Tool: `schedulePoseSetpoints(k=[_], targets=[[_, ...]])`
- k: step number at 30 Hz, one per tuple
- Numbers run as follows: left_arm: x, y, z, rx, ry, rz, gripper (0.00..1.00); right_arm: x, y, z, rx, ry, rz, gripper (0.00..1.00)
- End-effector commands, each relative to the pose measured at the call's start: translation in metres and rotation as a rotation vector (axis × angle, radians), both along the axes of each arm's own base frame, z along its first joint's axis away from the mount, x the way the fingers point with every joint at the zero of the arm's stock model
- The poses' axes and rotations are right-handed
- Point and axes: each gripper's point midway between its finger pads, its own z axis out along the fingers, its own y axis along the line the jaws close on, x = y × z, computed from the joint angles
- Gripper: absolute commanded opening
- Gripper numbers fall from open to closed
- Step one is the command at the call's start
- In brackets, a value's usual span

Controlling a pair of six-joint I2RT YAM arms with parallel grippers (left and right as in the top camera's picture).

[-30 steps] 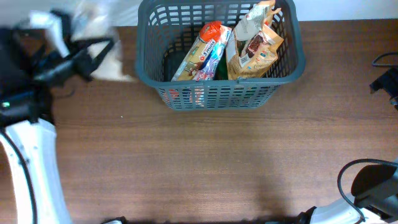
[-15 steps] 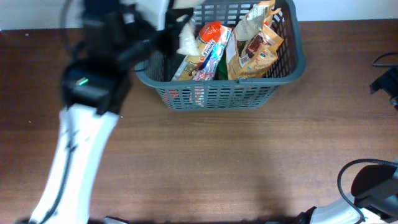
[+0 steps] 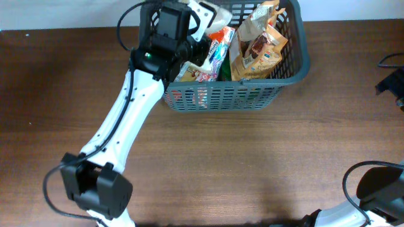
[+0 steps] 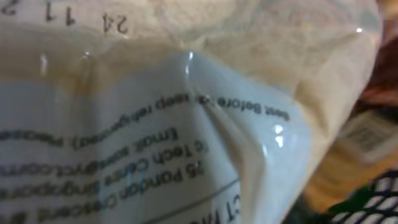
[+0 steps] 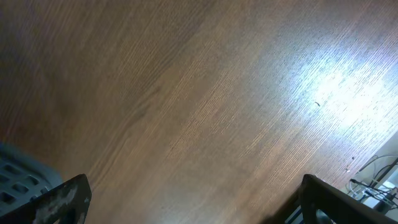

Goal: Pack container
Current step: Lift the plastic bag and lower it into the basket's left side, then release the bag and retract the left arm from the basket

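Note:
The dark grey slotted basket stands at the back middle of the table. My left gripper is over the basket's back left part, shut on a white bag of pale powder. That bag fills the left wrist view and hides the fingers. Inside the basket lie an orange and blue packet and brown pouches. My right gripper is open and empty above bare wood, with a basket corner at the left edge of its view.
The left arm stretches across the table's left half from the front edge. Part of the right arm shows at the right edge. A black cable and base sit at the front right corner.
My left arm has swung from the far left of the table to over the basket, carrying the white bag with it. The right arm has not moved.

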Motion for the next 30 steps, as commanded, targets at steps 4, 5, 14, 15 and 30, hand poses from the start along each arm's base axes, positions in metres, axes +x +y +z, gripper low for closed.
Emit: schedulePoseSetpoints(k=[4,5,14,15,30], targets=[[0.014,0.045,-0.029,0.074,0.067,0.098,0.36,-0.003,-0.001,0.004,-0.008,-0.012,-0.014,0.99],[0.015,0.052,-0.030,0.075,0.074,0.111,0.36,-0.003,-0.001,0.004,-0.008,-0.012,-0.014,0.99],[0.016,0.069,-0.005,0.060,0.035,0.144,0.99,-0.003,-0.001,0.004,-0.008,-0.012,-0.014,0.99],[0.015,0.070,0.009,0.050,0.007,0.144,0.99,-0.003,-0.001,0.004,-0.008,-0.012,-0.014,0.99],[-0.153,0.146,0.239,0.011,-0.434,0.271,0.99,-0.003,-0.001,0.004,-0.008,-0.012,-0.014,0.99]])
